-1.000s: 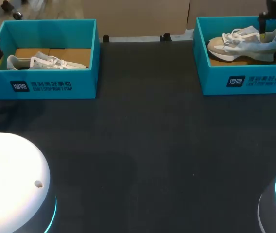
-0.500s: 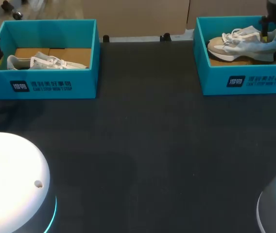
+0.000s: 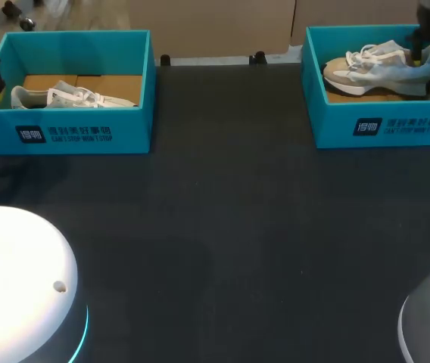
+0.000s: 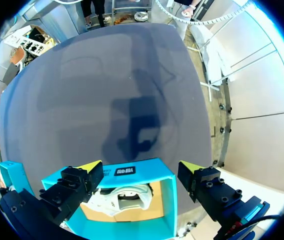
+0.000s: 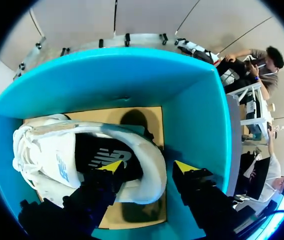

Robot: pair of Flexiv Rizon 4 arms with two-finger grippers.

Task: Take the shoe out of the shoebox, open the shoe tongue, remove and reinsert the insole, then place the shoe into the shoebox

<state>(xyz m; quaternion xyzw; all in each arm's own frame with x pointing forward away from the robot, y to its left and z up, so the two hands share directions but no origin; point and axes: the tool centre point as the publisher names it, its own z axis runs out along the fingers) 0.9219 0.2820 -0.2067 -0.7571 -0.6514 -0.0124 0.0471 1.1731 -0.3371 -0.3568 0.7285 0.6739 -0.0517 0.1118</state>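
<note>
In the right shoebox, the right tool (image 5: 149,167) straddles the shoe heel (image 5: 159,157).

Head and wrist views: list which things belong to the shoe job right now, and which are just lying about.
In the job: right shoe; right shoebox holding it; right gripper, astride the shoe's heel.
Lying about, untouched: left shoebox; left shoe inside it; left gripper, open above that box.
</note>
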